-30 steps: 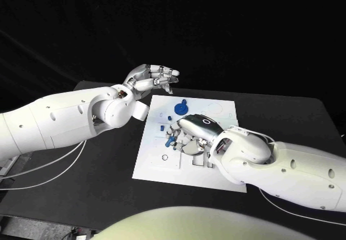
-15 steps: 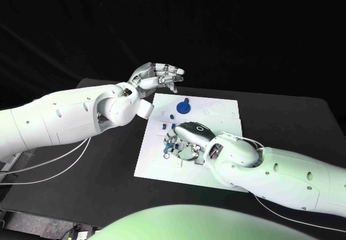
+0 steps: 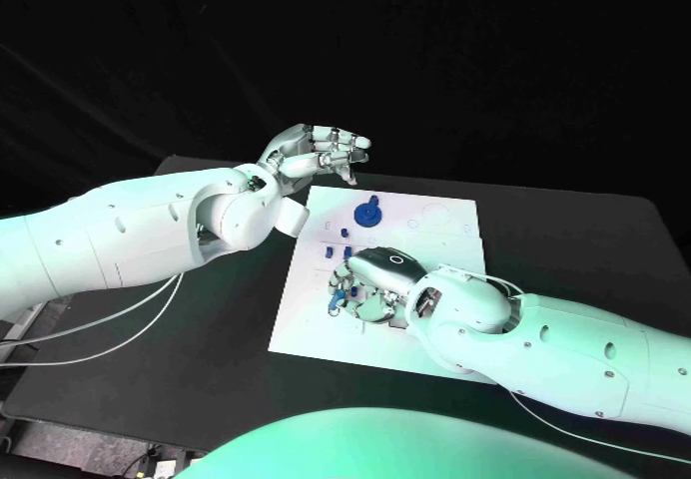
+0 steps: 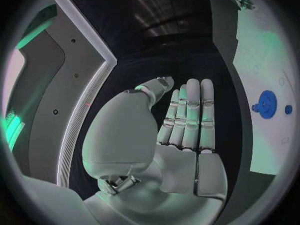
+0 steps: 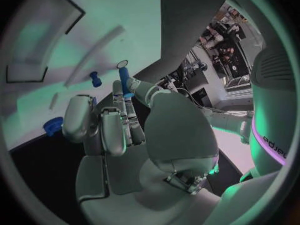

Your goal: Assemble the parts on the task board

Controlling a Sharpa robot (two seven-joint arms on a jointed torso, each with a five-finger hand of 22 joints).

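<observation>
Covering board's centre, right hand [image 3: 377, 282], blue disc [image 3: 365, 213] beyond

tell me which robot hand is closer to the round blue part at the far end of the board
Left. The left robot hand hangs open just beyond the round blue part; the right robot hand works nearer the middle of the white board.

White task board [image 3: 439, 225]; blue parts [image 3: 365, 213] (black table [image 3: 188, 329]); silver hands.
</observation>
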